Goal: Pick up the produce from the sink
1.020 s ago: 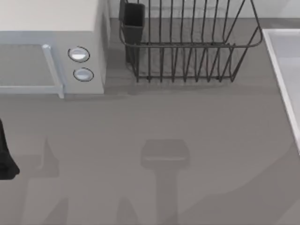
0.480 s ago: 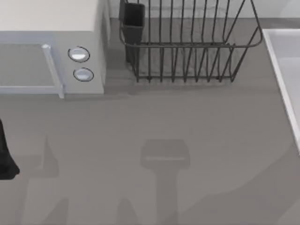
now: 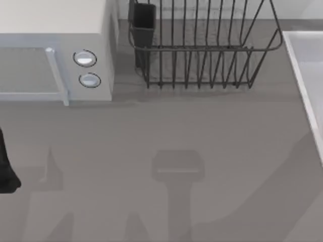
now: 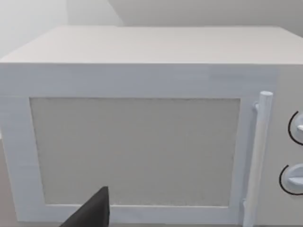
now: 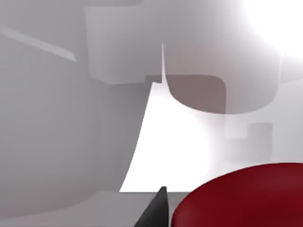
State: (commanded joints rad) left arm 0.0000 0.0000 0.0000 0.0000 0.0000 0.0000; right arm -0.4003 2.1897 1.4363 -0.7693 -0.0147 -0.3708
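**Right gripper closing in on red fruit inside the sink; lift not yet made**

The right gripper (image 5: 156,210) is working down inside the basin. Its wrist view is showing one dark fingertip (image 5: 158,208) sitting just beside the rounded flank of the produce (image 5: 241,196), a glossy dark-red fruit. Whether finger and fruit are touching cannot be told, and the opposite finger is not showing, so the width of the jaws and whether they are gripping anything cannot be told either.

Around the fruit, pale grey-white basin walls and a bright patch of floor are showing, so the fruit is judged to be lying inside the sink (image 3: 303,75). In the top view, the raised light rim of that sink is running along the right edge of the table.

The left gripper (image 4: 92,215) is hanging parked at the left edge of the table, facing the door of a white microwave (image 3: 55,55). One dark finger is showing low in its wrist view; its opening cannot be judged. It is taking no part in the work.

A dark wire dish rack (image 3: 202,50) is standing at the back of the counter between microwave and sink, well apart from both grippers.

Progress, as a judgement: the approach is looking largely complete. Securing the fruit and raising it clear of the basin are remaining, and nothing is confirming a secure hold.
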